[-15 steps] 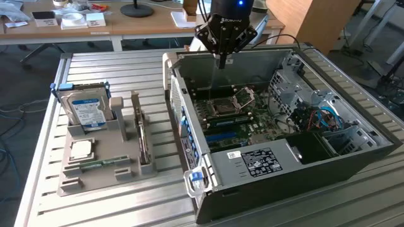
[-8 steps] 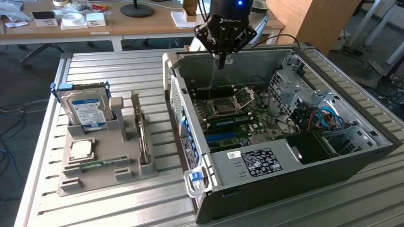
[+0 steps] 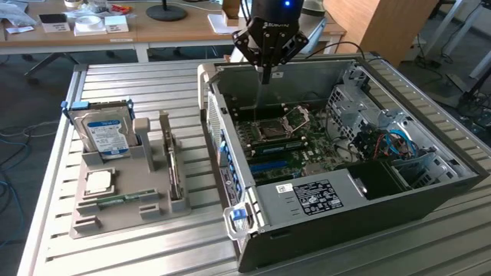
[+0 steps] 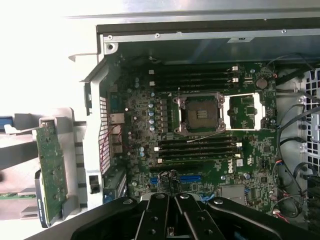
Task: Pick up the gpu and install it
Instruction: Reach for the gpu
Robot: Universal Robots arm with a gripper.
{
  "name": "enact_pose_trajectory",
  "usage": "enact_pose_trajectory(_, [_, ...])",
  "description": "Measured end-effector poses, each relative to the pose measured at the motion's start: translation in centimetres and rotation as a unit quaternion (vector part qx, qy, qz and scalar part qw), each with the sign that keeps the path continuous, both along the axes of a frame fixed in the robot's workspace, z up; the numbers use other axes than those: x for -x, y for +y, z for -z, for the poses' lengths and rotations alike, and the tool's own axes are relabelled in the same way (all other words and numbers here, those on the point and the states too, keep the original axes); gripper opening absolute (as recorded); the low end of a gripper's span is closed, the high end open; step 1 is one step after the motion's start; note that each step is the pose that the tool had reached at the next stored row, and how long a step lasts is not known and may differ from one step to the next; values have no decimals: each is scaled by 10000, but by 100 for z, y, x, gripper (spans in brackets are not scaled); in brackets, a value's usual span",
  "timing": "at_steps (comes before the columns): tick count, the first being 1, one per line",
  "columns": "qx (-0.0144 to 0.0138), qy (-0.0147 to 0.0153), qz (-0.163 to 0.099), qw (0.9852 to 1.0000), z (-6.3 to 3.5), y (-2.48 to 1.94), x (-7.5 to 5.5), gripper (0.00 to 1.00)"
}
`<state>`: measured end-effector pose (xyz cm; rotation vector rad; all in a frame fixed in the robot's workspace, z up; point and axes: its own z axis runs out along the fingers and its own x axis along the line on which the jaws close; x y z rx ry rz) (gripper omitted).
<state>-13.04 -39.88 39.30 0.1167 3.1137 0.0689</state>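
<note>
**The gpu waits in the holder, well apart from the shut gripper**

Nearest the camera in the exterior view, a gray holder (image 3: 107, 223) is seen lying on the metal worktop (image 3: 138, 86). Several parts are kept in it. A small green memory stick (image 3: 123, 199) is laid flat near the front, and a square chip (image 3: 100, 183) is set just behind it. The gpu (image 3: 173, 167) is stood on its thin edge in a slot on the side of the holder closest to the computer case (image 3: 345, 230). Its long side is pointed from near to far, along the case wall. A hard drive (image 3: 107, 135) with a blue label is stood up at the far end of the holder.

Just beside the holder, on the exterior view's right, the open computer case is laid on its side. A green main board (image 3: 291, 144) is held inside it, with wires at one end. The gpu has not yet been put there.

Farther back, the gripper (image 3: 265, 77) is hung over the far part of the case, above the main board. Its fingers are pressed together and nothing is held. From the gripper, the gpu is found lower down, nearer the camera and toward the exterior view's left, with the case wall between them. In the wrist view, the green face of the gpu is seen outside that wall.

Farthest away, wooden desks (image 3: 77, 37) with small things on them are seen.
</note>
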Motion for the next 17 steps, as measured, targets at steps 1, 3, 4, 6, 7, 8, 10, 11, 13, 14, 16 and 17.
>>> enact_pose_trajectory(1, [0, 0, 0, 10000, 1, 0, 8, 11])
enact_pose_trajectory(3, [0, 0, 0, 10000, 1, 0, 25, 11])
enact_pose_trajectory(4, [0, 0, 0, 10000, 2, 0, 31, 11])
enact_pose_trajectory(6, [0, 0, 0, 10000, 3, 0, 43, 11])
enact_pose_trajectory(7, [0, 0, 0, 10000, 3, 0, 48, 11])
enact_pose_trajectory(8, [0, 0, 0, 10000, 3, 0, 52, 11])
enact_pose_trajectory(10, [0, 0, 0, 10000, 4, 0, 59, 11])
enact_pose_trajectory(11, [0, 0, 0, 10000, 5, 0, 63, 11])
enact_pose_trajectory(13, [0, 0, -1, 10000, 5, 0, 67, 11])
enact_pose_trajectory(14, [0, 0, -1, 10000, 6, 0, 69, 11])
enact_pose_trajectory(16, [0, 0, 0, 10000, 6, 0, 75, 11])
enact_pose_trajectory(17, [0, 0, 0, 10000, 7, 0, 78, 11])
